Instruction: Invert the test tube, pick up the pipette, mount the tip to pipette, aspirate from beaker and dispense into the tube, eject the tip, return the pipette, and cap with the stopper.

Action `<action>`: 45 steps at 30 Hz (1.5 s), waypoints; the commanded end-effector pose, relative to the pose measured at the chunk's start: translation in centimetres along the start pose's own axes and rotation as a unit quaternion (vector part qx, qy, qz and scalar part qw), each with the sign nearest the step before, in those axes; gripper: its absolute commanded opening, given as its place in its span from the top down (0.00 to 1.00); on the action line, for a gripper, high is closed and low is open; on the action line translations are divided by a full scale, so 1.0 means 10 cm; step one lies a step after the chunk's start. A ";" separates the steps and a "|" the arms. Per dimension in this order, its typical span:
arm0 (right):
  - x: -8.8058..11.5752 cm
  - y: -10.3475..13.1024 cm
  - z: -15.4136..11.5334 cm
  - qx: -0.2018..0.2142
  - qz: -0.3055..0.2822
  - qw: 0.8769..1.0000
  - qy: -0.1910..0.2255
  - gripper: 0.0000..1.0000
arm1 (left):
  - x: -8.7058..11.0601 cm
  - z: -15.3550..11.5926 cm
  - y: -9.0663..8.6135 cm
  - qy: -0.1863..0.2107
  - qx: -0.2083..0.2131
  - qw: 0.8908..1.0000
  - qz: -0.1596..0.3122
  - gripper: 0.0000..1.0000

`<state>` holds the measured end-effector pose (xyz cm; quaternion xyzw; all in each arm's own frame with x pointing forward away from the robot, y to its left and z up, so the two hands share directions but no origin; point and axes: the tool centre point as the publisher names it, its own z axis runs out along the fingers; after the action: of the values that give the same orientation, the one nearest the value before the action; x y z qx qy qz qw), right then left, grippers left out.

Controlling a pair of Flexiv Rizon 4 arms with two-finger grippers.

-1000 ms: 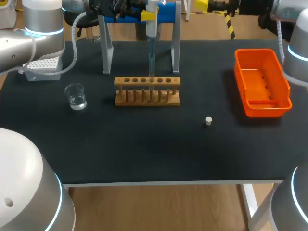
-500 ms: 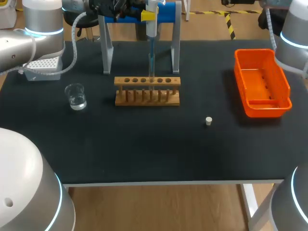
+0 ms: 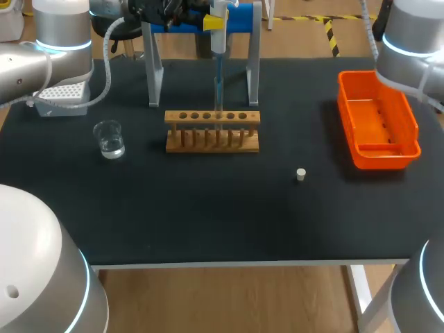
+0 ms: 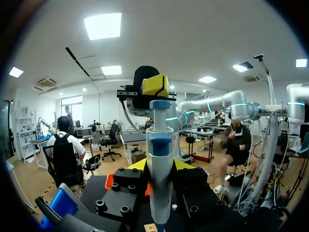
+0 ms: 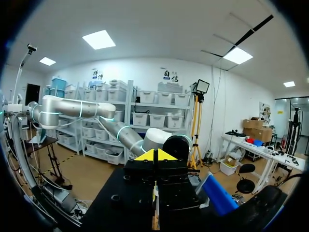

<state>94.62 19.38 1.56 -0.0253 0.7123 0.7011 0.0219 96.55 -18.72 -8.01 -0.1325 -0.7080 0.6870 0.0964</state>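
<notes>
My left gripper (image 3: 212, 22) is shut on the white pipette (image 3: 218, 35), which it holds upright over the wooden rack (image 3: 212, 130). The pipette's thin tip (image 3: 218, 83) points down at a hole right of the rack's middle, where a clear tube (image 3: 218, 114) seems to stand. In the left wrist view the pipette (image 4: 159, 164) sits between the left gripper's (image 4: 159, 169) fingers. A beaker (image 3: 109, 139) with some clear liquid stands left of the rack. The small white stopper (image 3: 301, 174) lies to the right of the rack and nearer the table's front. My right gripper (image 5: 154, 155) is shut on nothing; only its arm (image 3: 409, 48) shows overhead.
An orange bin (image 3: 409, 114) sits at the right edge. A white tip box (image 3: 62, 97) is at the back left. A metal stand with a blue bar (image 3: 239, 19) straddles the space behind the rack.
My right arm has swung leftward over the orange bin's far end. The left arm, pipette and table objects have stayed put.
</notes>
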 end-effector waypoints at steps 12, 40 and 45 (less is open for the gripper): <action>0.03 -0.02 0.22 0.002 0.009 1.000 0.019 1.00 | 0.00 0.01 0.00 -0.002 0.000 1.000 0.000 1.00; -0.07 -0.14 0.44 0.020 0.019 0.999 0.019 1.00 | 0.00 0.01 0.00 -0.002 0.000 1.000 0.000 1.00; -0.10 -0.16 0.46 0.021 0.021 0.999 0.018 1.00 | 0.00 0.01 0.00 -0.002 0.000 1.000 0.000 1.00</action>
<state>95.37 23.78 -0.01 -0.0214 0.7264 0.6869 -0.0028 96.55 -18.72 -8.01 -0.1324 -0.7080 0.6870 0.0964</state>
